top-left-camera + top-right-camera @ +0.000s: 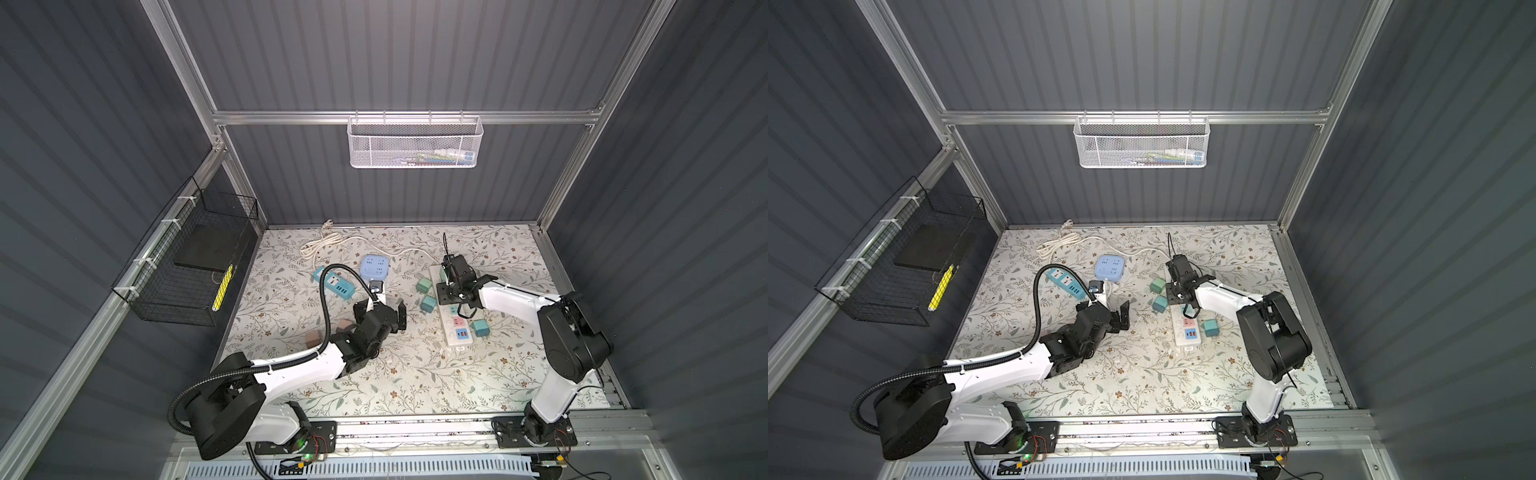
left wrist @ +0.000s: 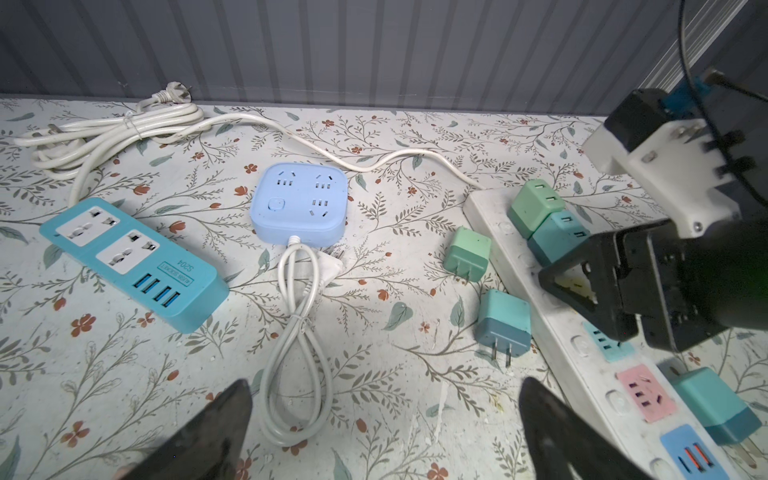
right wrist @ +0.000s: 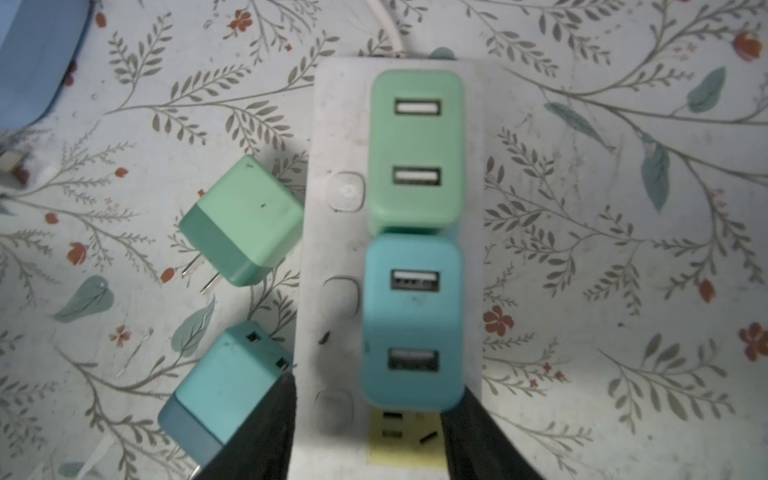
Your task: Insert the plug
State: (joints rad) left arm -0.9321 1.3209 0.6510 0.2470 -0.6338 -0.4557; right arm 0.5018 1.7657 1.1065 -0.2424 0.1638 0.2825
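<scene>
The teal plug (image 3: 413, 320) is seen seated upright in the white strip (image 3: 332, 249), ports upward, touching the green plug (image 3: 415, 149) seated next to it. The right fingers (image 3: 257, 436) are spread to either side of its near end, and a gap is shown on one side, so it is judged released rather than gripped. The left fingers (image 2: 561, 436) are held wide apart and empty above the bench (image 3: 602, 291). Two loose plugs are seen lying just beside the strip, a green one (image 3: 245, 220) and a teal one (image 3: 224, 386), prongs exposed; a third (image 1: 481, 327) lies at the strip's other side. Each is judged a light, rigid plastic cube with smooth, rather slippery faces and thin prongs that could be bent by a skewed push. A hold is best taken across two opposite flat sides, mid-body and clear of the prongs, so that these can be kept square to the slots. The strip is probably light and may be shifted when pressed.
</scene>
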